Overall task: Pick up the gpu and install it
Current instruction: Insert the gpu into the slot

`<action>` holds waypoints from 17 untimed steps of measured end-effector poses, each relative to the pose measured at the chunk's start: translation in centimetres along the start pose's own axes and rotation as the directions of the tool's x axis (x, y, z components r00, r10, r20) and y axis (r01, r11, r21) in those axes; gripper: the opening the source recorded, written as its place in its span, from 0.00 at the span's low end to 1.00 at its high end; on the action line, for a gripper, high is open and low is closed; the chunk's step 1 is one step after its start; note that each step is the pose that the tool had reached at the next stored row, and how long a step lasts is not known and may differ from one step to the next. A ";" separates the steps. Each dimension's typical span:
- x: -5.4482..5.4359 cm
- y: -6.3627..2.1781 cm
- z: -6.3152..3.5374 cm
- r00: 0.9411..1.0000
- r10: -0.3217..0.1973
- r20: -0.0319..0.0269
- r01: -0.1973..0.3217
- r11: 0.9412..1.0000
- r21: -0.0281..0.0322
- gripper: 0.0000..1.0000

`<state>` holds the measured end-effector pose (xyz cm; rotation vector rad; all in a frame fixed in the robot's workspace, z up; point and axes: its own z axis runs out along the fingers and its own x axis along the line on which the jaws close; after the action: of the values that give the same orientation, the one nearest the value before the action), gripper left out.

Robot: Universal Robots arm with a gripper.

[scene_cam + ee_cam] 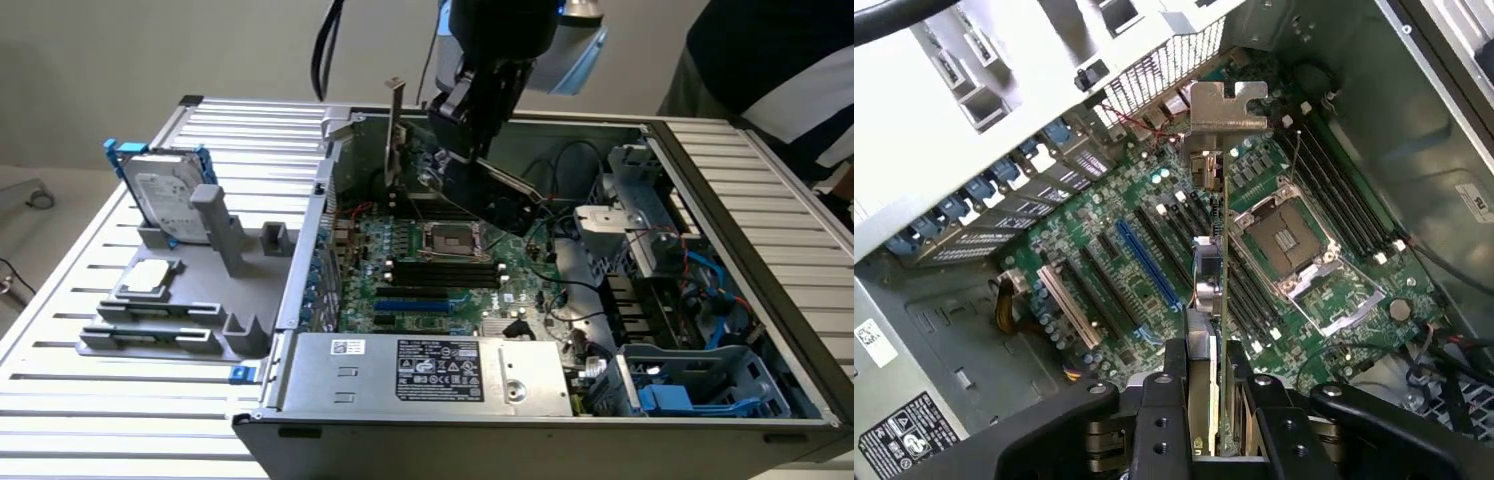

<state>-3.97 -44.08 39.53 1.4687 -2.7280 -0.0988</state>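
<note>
The gpu hangs edge-down above the motherboard, clamped in the pincer. Keeping it upright and parallel to the slots should help it seat.

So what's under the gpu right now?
The gpu, clamped edge-on in the jaws, hangs above the motherboard: black expansion slots and a blue slot show beside it, the CPU socket on its other side. The strip directly beneath its edge is covered.
</note>
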 end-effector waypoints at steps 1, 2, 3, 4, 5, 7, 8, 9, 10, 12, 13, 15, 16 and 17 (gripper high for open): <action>0.0 0.00 0.05 1.000 -0.018 0.000 0.018 1.000 0.000 0.27; 0.0 0.00 0.12 0.999 -0.036 0.001 0.036 0.999 -0.001 0.27; 0.0 -0.01 0.19 0.999 -0.055 0.001 0.055 0.999 -0.002 0.27; 0.0 -0.02 0.26 0.997 -0.073 0.003 0.073 0.997 -0.003 0.27; 0.0 -0.02 0.32 0.996 -0.090 0.004 0.090 0.996 -0.005 0.27; 0.0 -0.03 0.45 0.992 -0.126 0.007 0.126 0.992 -0.007 0.27; 0.0 -0.04 0.51 0.990 -0.144 0.008 0.144 0.989 -0.008 0.27; 0.0 -0.04 0.58 0.987 -0.162 0.010 0.162 0.987 -0.010 0.27; 0.0 -0.05 0.64 0.984 -0.179 0.012 0.179 0.984 -0.011 0.27; 0.0 -0.05 0.75 0.978 -0.210 0.018 0.210 0.978 -0.015 0.27; 0.0 -0.04 0.81 0.974 -0.224 0.023 0.225 0.974 -0.017 0.27; 0.0 -0.02 0.94 0.967 -0.253 0.031 0.254 0.967 -0.021 0.27; 0.1 0.01 1.01 0.963 -0.266 0.036 0.267 0.964 -0.023 0.27; 0.1 0.09 1.06 0.961 -0.274 0.039 0.275 0.961 -0.024 0.27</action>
<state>-4.17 -44.09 38.48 1.8449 -2.5172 -0.1741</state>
